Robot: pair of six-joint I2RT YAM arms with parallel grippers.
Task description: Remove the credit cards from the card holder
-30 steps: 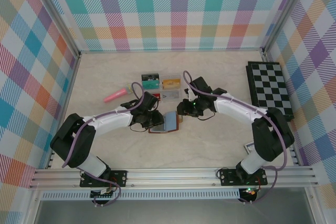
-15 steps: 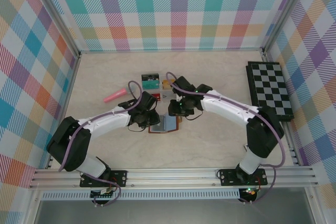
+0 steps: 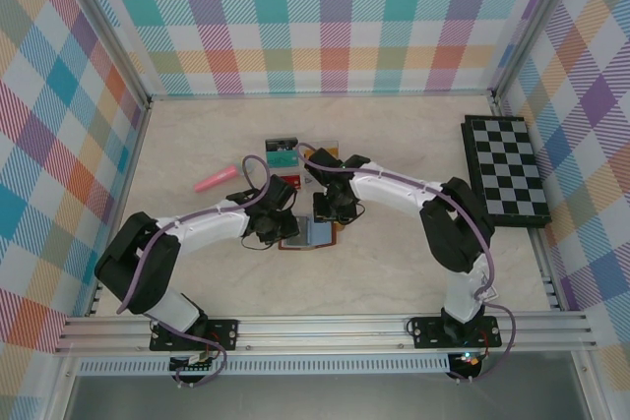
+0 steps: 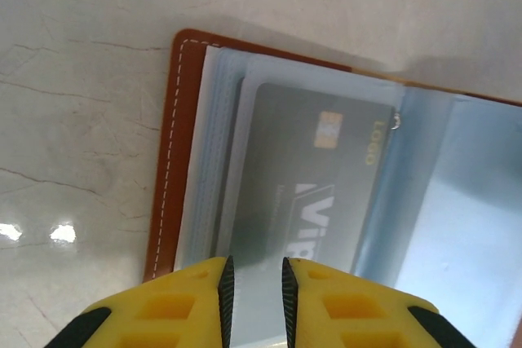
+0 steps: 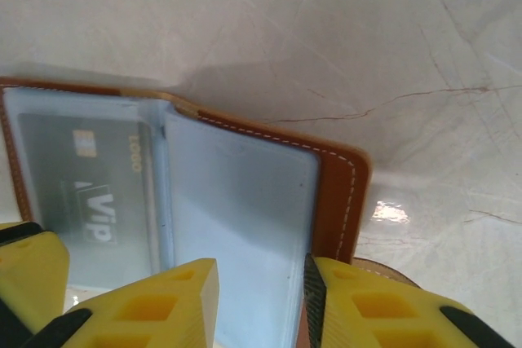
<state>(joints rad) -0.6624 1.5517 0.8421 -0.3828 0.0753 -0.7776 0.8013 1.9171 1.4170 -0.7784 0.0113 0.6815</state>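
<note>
The card holder [image 3: 308, 234] lies open on the worktop [image 3: 404, 145]; a grey credit card [image 4: 310, 185] sits in its left pocket; left fingers [image 4: 163, 309] nearly together at that pocket, right fingers [image 5: 155, 309] slightly spread over the right page, probably steadying it; whether either pinches, I cannot tell

The open card holder [image 3: 317, 234] is hemmed in at mid-surface: its left edge is covered by the left gripper [image 4: 254, 281], its right page by the right gripper [image 5: 261, 284], and the far side is blocked by a clear compartment box [image 3: 285, 154] just behind. Bare surface [image 3: 394, 263] is left free in front and to the right, as far as the chessboard [image 3: 504, 169]; the left approach is narrowed by a pink object [image 3: 217, 178].
</note>
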